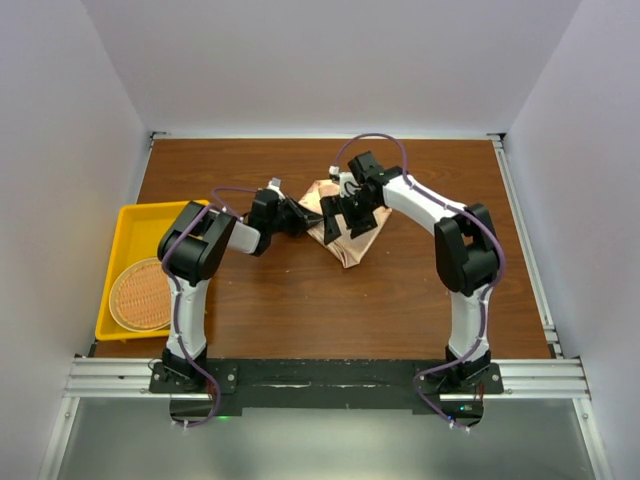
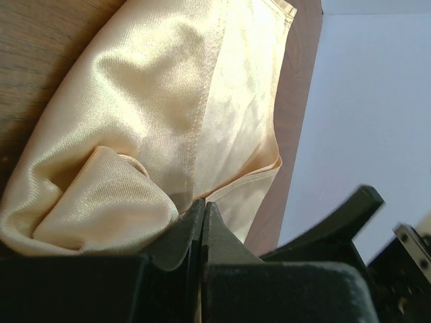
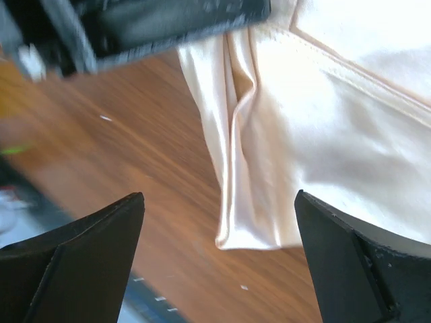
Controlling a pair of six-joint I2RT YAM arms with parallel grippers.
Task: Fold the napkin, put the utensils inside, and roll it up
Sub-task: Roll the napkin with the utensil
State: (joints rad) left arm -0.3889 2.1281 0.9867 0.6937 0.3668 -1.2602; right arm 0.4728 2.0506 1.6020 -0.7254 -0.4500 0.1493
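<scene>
The peach-orange napkin (image 1: 345, 243) lies bunched and partly folded on the brown table, a little behind the middle. My left gripper (image 1: 303, 216) reaches in from the left. In the left wrist view its jaws (image 2: 203, 205) are pressed together on a hemmed edge of the napkin (image 2: 168, 101), next to a puffed fold. My right gripper (image 1: 356, 214) hovers over the napkin from the right. It stands wide open (image 3: 219, 195) above a lower corner of the napkin (image 3: 316, 134), with nothing between its fingers. The utensils are out of view.
A yellow tray (image 1: 122, 216) sits at the table's left edge with a round woven wicker mat (image 1: 140, 296) in it. White walls close in the back and both sides. The left arm's black body (image 3: 168, 23) is at the upper left of the right gripper's view.
</scene>
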